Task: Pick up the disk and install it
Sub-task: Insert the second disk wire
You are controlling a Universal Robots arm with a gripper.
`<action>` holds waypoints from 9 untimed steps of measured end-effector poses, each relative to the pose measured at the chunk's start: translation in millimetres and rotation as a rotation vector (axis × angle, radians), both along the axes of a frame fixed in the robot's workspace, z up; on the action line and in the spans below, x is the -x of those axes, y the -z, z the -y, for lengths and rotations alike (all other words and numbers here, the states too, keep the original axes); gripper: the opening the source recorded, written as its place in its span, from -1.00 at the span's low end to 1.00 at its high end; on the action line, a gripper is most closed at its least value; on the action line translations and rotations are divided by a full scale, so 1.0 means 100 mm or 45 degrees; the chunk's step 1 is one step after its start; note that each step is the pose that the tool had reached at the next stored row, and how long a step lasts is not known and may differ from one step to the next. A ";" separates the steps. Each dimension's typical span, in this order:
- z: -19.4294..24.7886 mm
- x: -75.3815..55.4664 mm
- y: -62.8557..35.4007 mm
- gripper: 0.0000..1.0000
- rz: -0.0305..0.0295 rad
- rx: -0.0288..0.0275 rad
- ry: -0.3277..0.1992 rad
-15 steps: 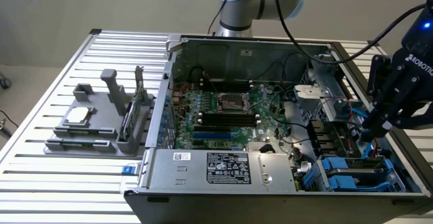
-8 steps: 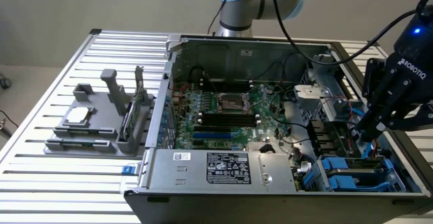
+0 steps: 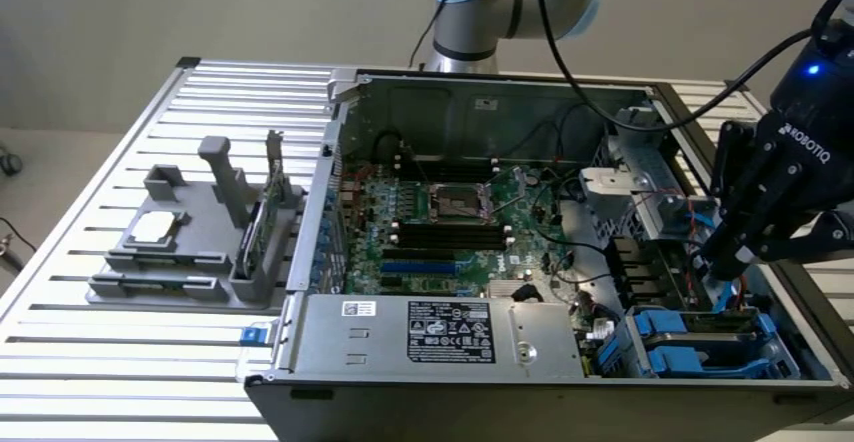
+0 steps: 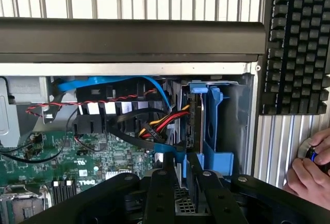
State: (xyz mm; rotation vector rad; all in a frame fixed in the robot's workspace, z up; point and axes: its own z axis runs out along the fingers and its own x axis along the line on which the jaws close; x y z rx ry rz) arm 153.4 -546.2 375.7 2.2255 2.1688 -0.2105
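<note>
The robot's hand [image 3: 717,274] is above the open computer case [image 3: 494,92], over the drive bays at the exterior view's right. In the wrist view its fingers [image 4: 161,193] stand part open, astride the blue edge of the disk [image 4: 198,113], which stands on edge in a blue bay beside the case wall. A grey holder [image 3: 187,232] sits on the slatted worktop [image 3: 80,362] at the exterior view's left. A keyboard [image 4: 296,43] lies outside the case, and a person's hand [image 4: 309,170] rests near it.

Slatted metal table [image 3: 94,252] carries open computer case [image 3: 534,222], grey fixture [image 3: 200,242] (side by side).
</note>
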 end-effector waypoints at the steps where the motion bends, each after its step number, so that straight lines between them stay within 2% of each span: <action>1: 0.000 0.00 0.009 -0.51 0.0000 -0.0003 0.004; 6: 0.000 -0.01 0.051 -0.51 0.0000 -0.0042 0.022; 8: -0.001 -0.01 0.063 -0.55 0.0000 -0.0053 0.029; 9: -0.002 -0.01 0.068 -0.65 0.0000 -0.0058 0.033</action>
